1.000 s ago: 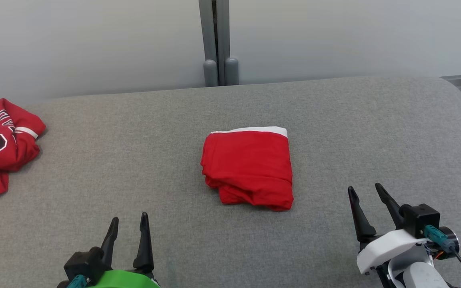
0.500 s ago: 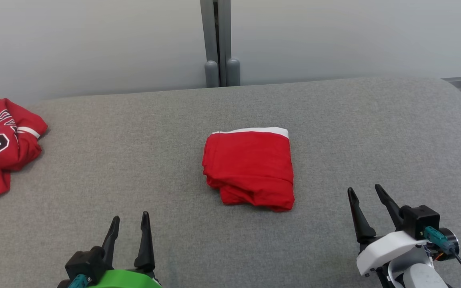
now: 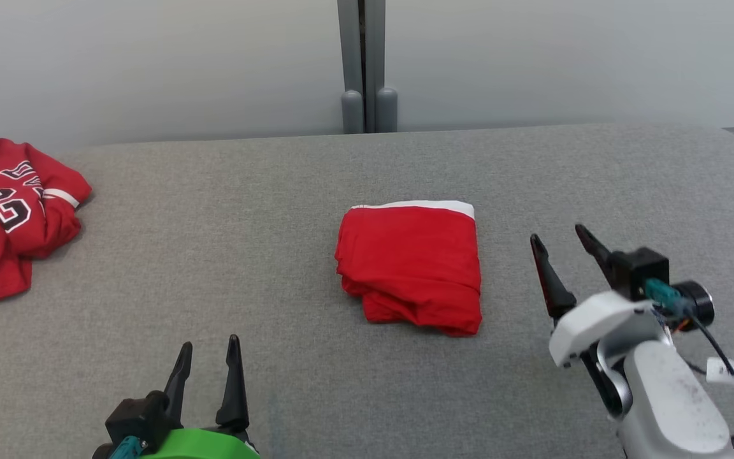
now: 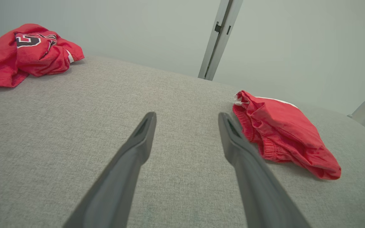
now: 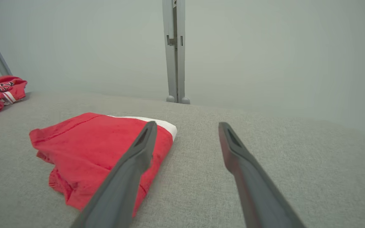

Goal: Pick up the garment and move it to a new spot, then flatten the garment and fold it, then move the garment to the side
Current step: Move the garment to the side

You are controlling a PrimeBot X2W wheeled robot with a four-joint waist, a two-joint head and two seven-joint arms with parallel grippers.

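Centre of the grey worktop: one folded red garment, white band along its far edge, bare fabric on every side. At the far left edge: one crumpled red jersey, well apart. Rounded corner at far right; one grey post behind the far edge. Two tools, both spread, gripping nothing: left tool low by the near edge; right tool beside the garment's right side, not touching. Since a second ago: right tool further forward, left tool unmoved, camera shifted slightly.
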